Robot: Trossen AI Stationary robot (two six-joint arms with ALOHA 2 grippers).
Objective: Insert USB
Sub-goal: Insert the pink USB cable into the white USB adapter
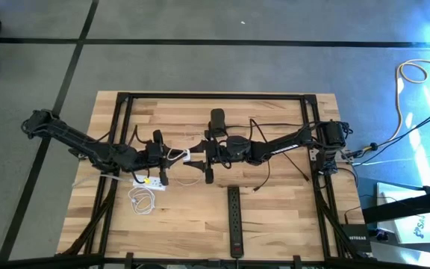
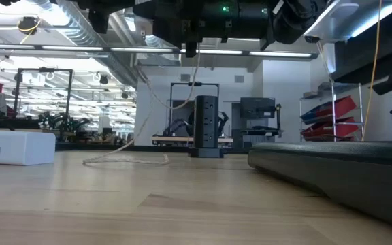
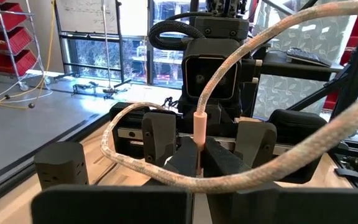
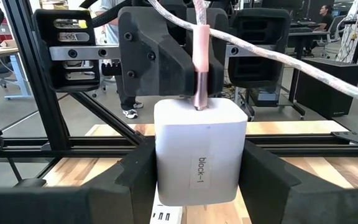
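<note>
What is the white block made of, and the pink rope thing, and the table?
White block: looks like smooth matte plastic, with even, rounded edges. Pink cable: seems covered in braided fabric, since a woven speckle shows. Table: pale wood, with visible plank seams and grain.

A pink USB plug (image 4: 201, 62) stands seated in the white charger block (image 4: 197, 152), its braided cable (image 3: 166, 168) looping away.
</note>
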